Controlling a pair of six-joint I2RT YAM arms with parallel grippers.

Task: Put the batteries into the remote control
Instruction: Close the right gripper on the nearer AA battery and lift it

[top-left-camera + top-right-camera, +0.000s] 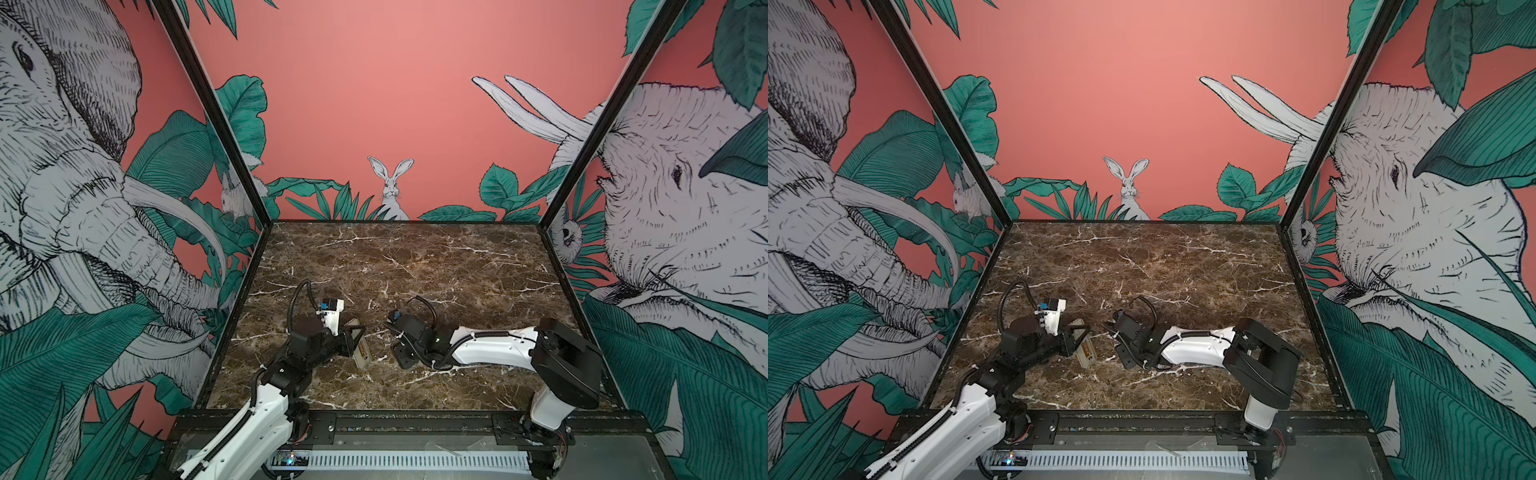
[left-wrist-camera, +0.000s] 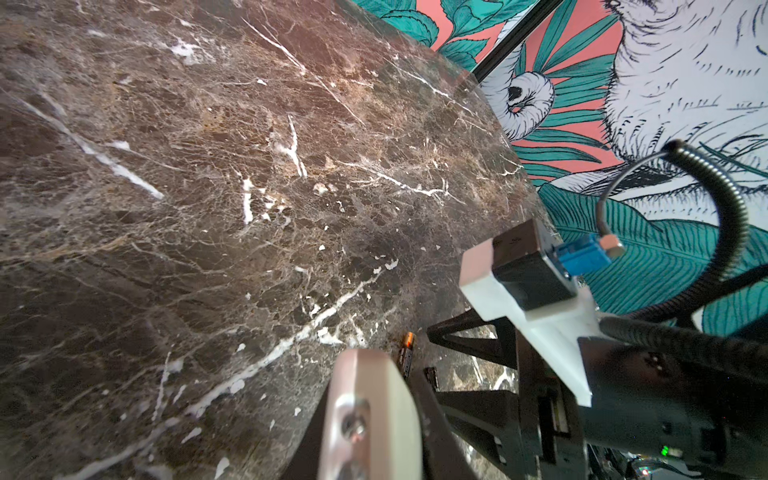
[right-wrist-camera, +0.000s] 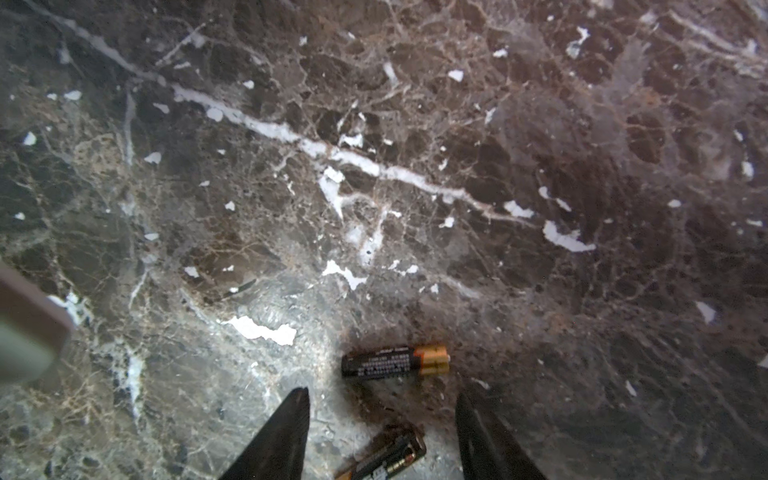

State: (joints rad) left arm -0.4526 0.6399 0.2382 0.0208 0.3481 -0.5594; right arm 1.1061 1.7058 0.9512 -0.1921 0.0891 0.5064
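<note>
Black battery (image 3: 384,457) between parted right jaws, second battery (image 3: 395,361) beyond

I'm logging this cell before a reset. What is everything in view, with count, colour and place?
remote: one, beige back showing, held tilted left of the table's middle.
batteries: two, black with gold ends, lying apart on the table at the right gripper's tips.
table: one, dark brown marble with white veins, floor of the cell.
walls: three, pink with green leaves and grey animals, around the table.
left gripper: one, black, shut on the remote.
right gripper: one, black, open over the batteries.
arms: two, white and black, reaching in from the near edge.
</note>
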